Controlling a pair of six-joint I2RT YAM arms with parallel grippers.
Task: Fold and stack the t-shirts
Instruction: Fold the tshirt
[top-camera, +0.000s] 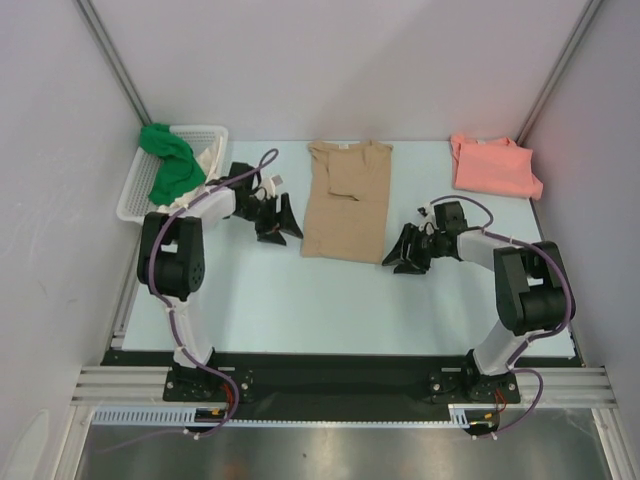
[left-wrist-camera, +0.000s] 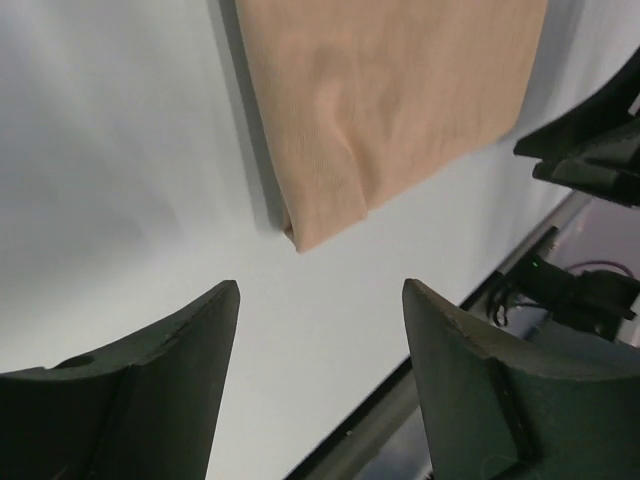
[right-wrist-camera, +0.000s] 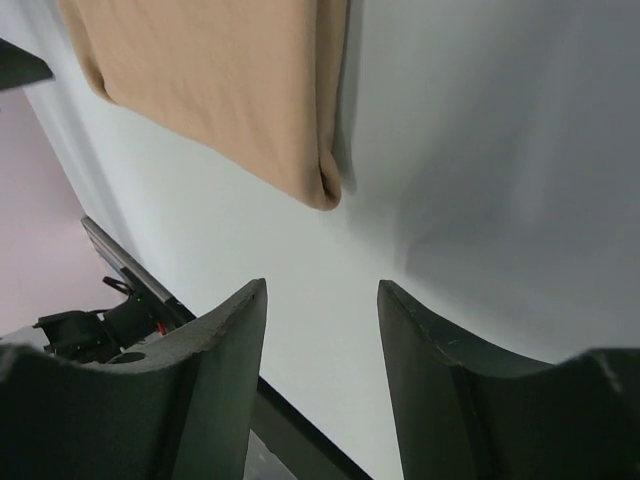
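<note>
Table (top-camera: 300, 300): tan shirt (top-camera: 348, 205), pink shirt (top-camera: 493, 165), basket (top-camera: 133, 192)

A white plastic lattice basket (top-camera: 128, 195) sat at the table's far left corner, well outward of the left gripper's (top-camera: 279, 228) jaws. The pale, smooth tabletop (top-camera: 300, 300) lay beneath those jaws and the right gripper's (top-camera: 405, 258). A ribbed aluminium rail (top-camera: 340, 385) ran along the near edge, well apart from both.
</note>
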